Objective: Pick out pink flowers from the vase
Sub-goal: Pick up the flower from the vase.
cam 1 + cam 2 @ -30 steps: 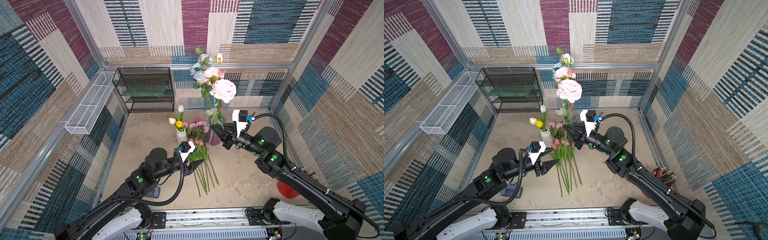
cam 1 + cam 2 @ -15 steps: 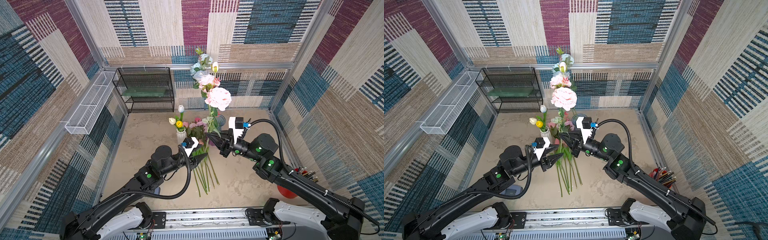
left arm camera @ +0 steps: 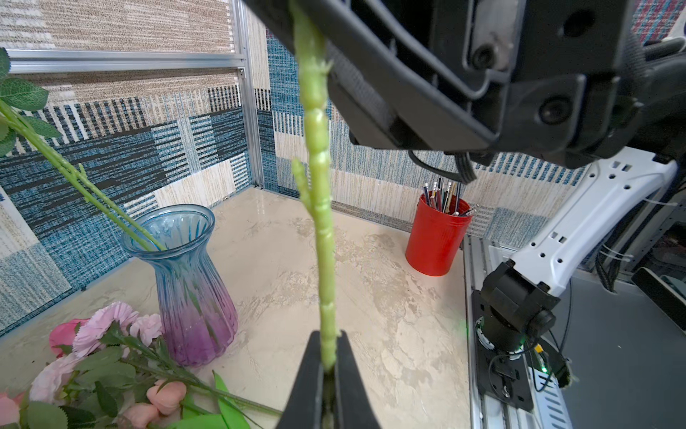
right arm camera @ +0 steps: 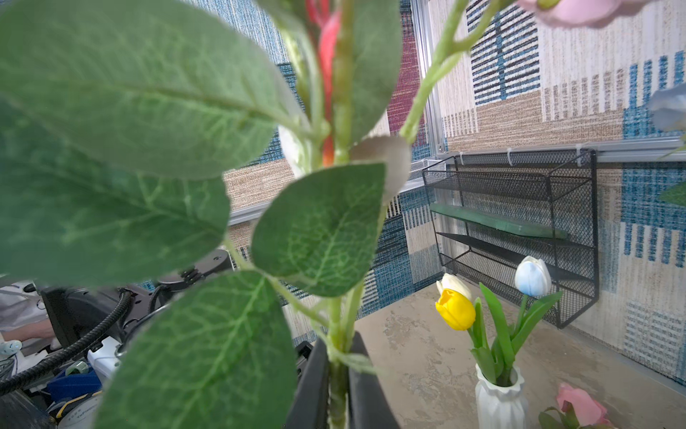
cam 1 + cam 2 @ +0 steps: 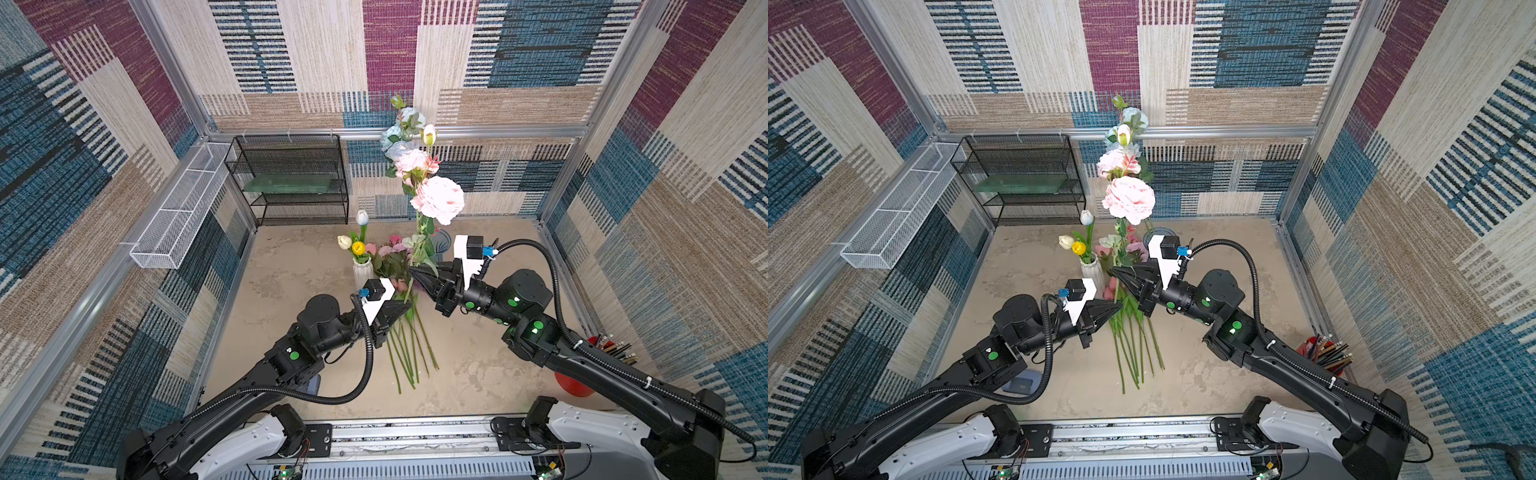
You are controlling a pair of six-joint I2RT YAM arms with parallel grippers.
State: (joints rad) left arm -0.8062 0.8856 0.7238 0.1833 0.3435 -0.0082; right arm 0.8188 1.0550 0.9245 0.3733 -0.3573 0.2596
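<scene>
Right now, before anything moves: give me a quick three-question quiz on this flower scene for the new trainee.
1. True or false: the left gripper is shut on the stem of the pink peony.
2. The yellow and white tulips stand in: A) blue glass vase, B) white vase, C) black wire shelf.
3. Fill in: the red cup holds ____.
Key: 1 true; 2 B; 3 pencils.
</scene>
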